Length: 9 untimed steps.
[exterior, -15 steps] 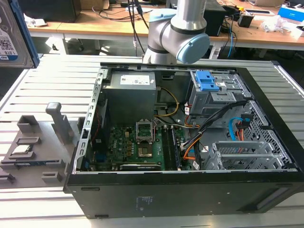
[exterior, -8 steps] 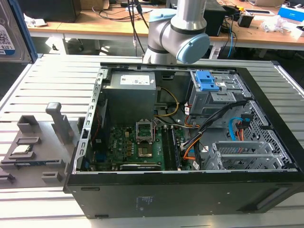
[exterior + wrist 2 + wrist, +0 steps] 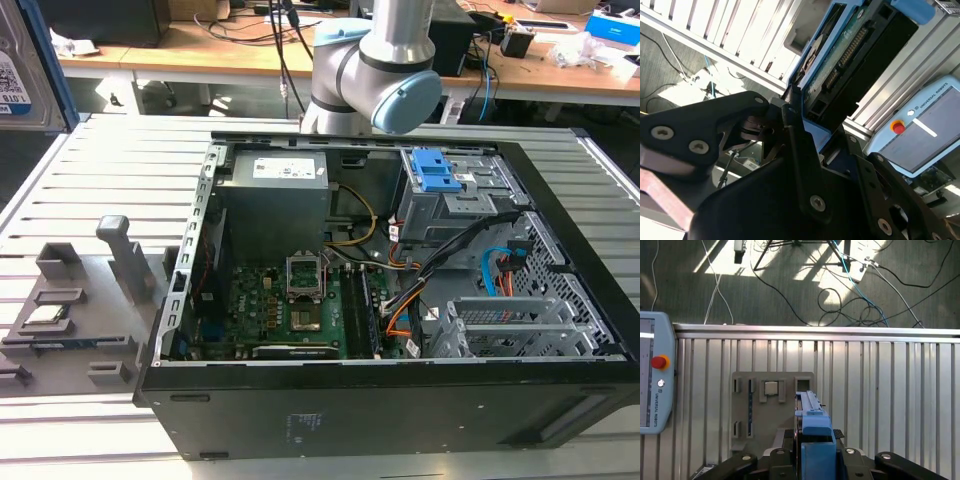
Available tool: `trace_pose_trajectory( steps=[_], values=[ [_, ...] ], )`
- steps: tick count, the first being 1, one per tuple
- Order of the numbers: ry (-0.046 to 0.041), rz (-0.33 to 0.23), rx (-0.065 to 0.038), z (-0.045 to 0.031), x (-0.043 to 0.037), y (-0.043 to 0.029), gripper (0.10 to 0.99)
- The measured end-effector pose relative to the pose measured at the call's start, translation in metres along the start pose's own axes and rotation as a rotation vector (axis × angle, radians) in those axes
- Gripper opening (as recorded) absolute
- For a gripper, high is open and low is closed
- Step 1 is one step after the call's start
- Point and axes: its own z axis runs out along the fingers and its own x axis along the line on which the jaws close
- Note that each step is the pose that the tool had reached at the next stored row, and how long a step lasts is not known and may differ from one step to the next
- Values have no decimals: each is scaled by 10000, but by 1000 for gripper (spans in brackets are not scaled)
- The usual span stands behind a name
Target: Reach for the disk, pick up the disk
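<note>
The disk (image 3: 18, 75) hangs high at the exterior view's top left, a silver drive with a white, blue-banded label and a blue frame along its edge. In the first wrist view its blue frame (image 3: 814, 432) stands on edge between the black fingers of my gripper (image 3: 815, 442), which is shut on it above the slatted table. The second wrist view shows the disk's underside (image 3: 845, 55) with its circuit board and connector, held at its near end by the gripper (image 3: 795, 107).
An open black computer case (image 3: 400, 400) lies on the slatted metal table (image 3: 110, 170). A grey fixture plate (image 3: 740, 415) holding a small silver chip (image 3: 771, 388) sits below the disk. A teach pendant (image 3: 655, 375) lies at the table edge, and cables (image 3: 850, 295) run over the floor.
</note>
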Motion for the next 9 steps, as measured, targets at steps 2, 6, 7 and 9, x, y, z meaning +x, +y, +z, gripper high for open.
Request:
trace_pose_trajectory(
  steps=[2, 6, 7, 9],
  values=[
    [1, 0, -1, -2, 1, -32, 369],
    [1, 1, -1, -8, 3, -160, 369],
    [0, 1, -1, -11, 4, -210, 369],
    [1, 1, -1, -14, 4, -271, 369]
  ],
)
